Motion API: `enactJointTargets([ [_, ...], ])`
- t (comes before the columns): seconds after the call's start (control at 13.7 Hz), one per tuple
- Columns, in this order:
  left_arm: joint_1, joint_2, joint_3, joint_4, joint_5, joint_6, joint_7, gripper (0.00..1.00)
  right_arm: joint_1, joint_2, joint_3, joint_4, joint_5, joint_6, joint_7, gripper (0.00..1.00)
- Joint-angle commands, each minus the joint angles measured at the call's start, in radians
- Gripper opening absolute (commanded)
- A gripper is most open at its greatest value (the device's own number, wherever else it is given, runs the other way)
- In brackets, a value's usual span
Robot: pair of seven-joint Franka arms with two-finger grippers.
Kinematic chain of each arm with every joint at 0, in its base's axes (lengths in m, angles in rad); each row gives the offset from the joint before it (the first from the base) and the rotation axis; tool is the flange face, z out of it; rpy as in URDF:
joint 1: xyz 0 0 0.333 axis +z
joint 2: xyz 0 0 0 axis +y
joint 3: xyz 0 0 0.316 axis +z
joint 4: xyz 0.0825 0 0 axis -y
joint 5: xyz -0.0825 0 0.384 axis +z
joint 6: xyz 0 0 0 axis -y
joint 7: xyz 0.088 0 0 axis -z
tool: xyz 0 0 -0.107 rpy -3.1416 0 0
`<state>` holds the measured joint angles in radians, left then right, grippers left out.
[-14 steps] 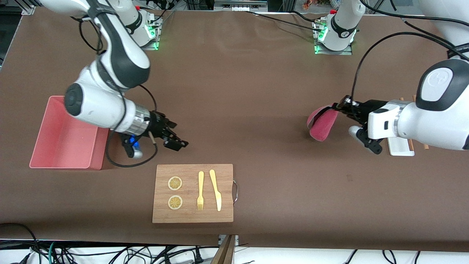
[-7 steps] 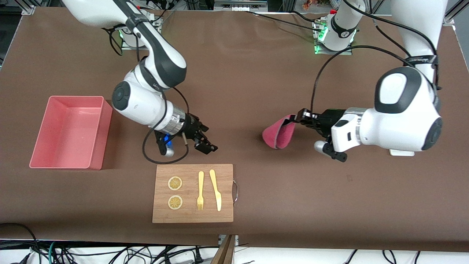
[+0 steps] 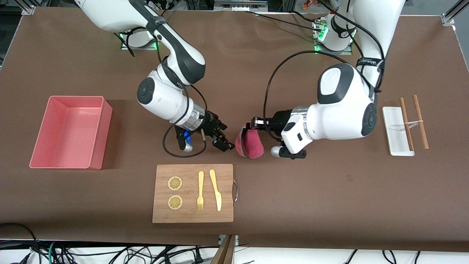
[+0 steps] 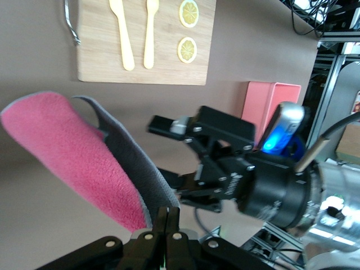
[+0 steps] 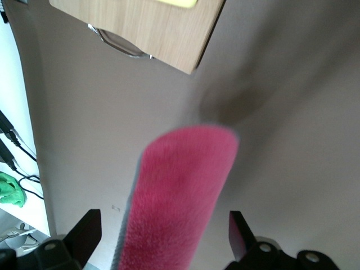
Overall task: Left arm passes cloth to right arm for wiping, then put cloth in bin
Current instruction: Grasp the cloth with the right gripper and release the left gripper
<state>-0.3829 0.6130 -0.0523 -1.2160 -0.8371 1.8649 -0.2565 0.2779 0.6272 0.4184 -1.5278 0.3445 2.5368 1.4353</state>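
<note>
The crimson-pink cloth [image 3: 251, 146] hangs folded from my left gripper [image 3: 253, 126], which is shut on its top edge over the middle of the table. In the left wrist view the cloth [image 4: 73, 152] droops from the shut left gripper [image 4: 169, 216]. My right gripper [image 3: 224, 141] is open right beside the cloth, toward the right arm's end. In the right wrist view the cloth [image 5: 180, 191] shows between the spread fingers of the right gripper [image 5: 163, 236]; I cannot tell if they touch it. The light pink bin [image 3: 42, 132] stands empty at the right arm's end.
A wooden cutting board [image 3: 161, 216] with two lemon slices [image 3: 175, 183], a fork [image 3: 200, 190] and a knife [image 3: 216, 190] lies nearer the front camera than the grippers. A white tray [image 3: 394, 126] with chopsticks [image 3: 420, 121] sits at the left arm's end.
My left arm has carried the cloth from its end of the table to the middle. My right gripper has moved away from the bin to meet it, staying open.
</note>
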Motion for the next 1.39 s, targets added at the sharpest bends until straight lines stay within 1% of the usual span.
enactJointTargets([
  [0.0,-0.013,0.011,0.012,0.015,-0.047,0.022,-0.015,0.0,0.018,0.032,0.008,0.028,0.011,0.034,0.014,0.99],
  [0.07,-0.013,0.011,0.012,0.015,-0.047,0.022,-0.017,0.0,0.021,0.032,0.008,0.026,0.008,0.033,0.011,0.87],
  [0.15,-0.013,0.011,0.012,0.015,-0.047,0.022,-0.015,0.0,0.021,0.032,0.008,0.023,0.002,0.03,-0.007,0.57],
  [0.22,-0.013,0.011,0.012,0.015,-0.047,0.022,-0.015,0.0,0.017,0.032,0.008,0.023,0.001,0.025,-0.025,0.37],
  [0.29,-0.013,0.011,0.012,0.015,-0.047,0.022,-0.015,0.0,0.008,0.031,0.007,0.023,0.001,0.023,-0.032,0.33],
  [0.51,-0.013,0.01,0.012,0.015,-0.045,0.022,-0.015,0.0,-0.022,0.02,0.003,0.025,0.001,0.02,-0.033,0.34],
  [0.58,-0.013,0.011,0.012,0.015,-0.043,0.022,-0.015,0.0,-0.022,0.02,0.003,0.026,-0.001,0.014,-0.033,0.31],
  [0.73,-0.013,0.01,0.012,0.015,-0.042,0.02,-0.013,0.0,-0.022,0.02,0.005,0.023,-0.018,0.013,-0.033,0.0],
  [1.17,-0.011,0.008,0.014,0.015,-0.037,0.017,-0.013,0.0,-0.016,0.02,0.007,0.025,-0.024,-0.015,-0.047,0.0],
  [1.31,-0.008,0.008,0.014,0.015,-0.037,0.016,-0.013,0.0,-0.019,0.02,0.005,0.028,-0.058,-0.05,-0.058,0.0],
])
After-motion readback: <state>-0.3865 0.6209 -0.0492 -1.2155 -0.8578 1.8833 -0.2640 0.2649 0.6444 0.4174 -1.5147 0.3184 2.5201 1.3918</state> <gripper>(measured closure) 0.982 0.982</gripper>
